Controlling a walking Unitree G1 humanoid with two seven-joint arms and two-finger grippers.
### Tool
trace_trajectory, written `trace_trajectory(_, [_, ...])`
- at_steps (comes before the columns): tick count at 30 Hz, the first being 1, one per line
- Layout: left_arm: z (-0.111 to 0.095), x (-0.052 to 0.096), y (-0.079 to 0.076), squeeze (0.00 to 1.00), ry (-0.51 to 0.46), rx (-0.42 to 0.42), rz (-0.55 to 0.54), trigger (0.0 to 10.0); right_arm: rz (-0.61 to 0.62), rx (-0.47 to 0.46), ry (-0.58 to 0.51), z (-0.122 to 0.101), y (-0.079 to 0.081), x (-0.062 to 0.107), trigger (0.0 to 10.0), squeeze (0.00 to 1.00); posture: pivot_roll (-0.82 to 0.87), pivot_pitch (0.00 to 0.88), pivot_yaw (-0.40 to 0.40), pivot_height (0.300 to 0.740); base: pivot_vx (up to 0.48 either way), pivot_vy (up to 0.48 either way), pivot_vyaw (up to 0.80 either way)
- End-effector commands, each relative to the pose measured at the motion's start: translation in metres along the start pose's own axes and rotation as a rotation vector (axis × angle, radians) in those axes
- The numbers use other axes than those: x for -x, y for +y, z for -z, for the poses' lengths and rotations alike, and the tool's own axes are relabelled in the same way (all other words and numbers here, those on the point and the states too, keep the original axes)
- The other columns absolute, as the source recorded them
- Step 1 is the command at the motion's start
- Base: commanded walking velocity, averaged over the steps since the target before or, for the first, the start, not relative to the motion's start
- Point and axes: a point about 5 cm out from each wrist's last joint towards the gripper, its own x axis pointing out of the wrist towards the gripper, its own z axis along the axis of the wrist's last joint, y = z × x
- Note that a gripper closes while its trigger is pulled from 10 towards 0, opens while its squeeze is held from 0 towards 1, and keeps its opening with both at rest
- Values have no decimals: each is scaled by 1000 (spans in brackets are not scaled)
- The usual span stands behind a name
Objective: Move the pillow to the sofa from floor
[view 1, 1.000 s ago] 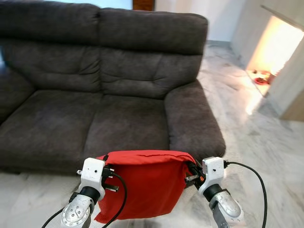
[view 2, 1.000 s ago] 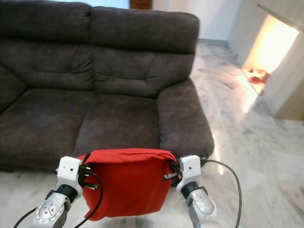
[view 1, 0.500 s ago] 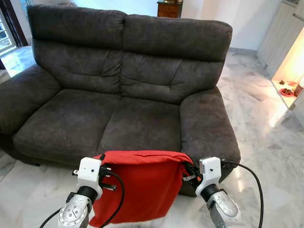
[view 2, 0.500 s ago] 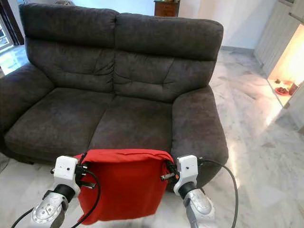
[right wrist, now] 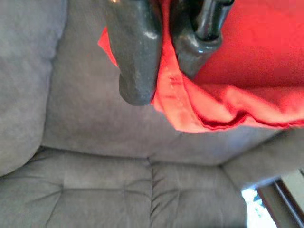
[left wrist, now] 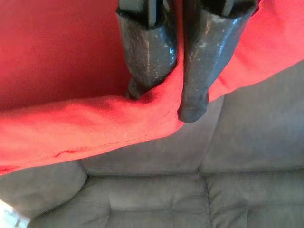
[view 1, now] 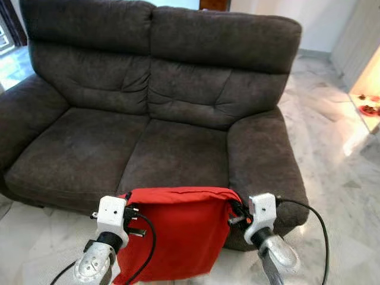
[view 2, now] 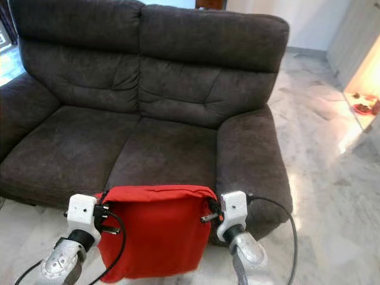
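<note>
I have both jaws clamped on fabric: left gripper (left wrist: pixel 166 71) pinching one top corner of the red pillow (view 1: pixel 178 234), right gripper (right wrist: pixel 166 52) the other. Pillow hangs between them, lower centre of frame, in front of the sofa (view 1: pixel 172 148). Carry step. Next: lift forward over the seat, release. Wrist views show the pinched seams; eye views show seat clearance.

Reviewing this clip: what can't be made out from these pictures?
- Floor right under the pillow: hidden behind it.
- Sofa left arm: cut by the frame edge.
- Small items in the lit alcove: too small to identify.
</note>
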Motion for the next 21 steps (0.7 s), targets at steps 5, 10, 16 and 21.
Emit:
trace_trajectory(5, [-33,-13,1,0,-147,6,-19,10000,79,-41,-158,-40,-17,-5,10000,0,144,90,-28,740,432,0,0])
trace_trajectory(10, [-42,-15,0,0,-177,5,-19,10000,63,-23,-164,-44,-15,-5,10000,0,146,91,-28,740,434,0,0])
trace_trajectory(16, [-69,-21,12,0,-261,-18,-47,10000,25,1,-247,-70,-8,-7,10000,0,147,94,-27,740,433,0,0])
trace_trajectory(21, [-102,-28,30,0,-359,-15,-105,10000,-70,40,-330,-98,10,-12,10000,0,152,93,-27,740,436,0,0])
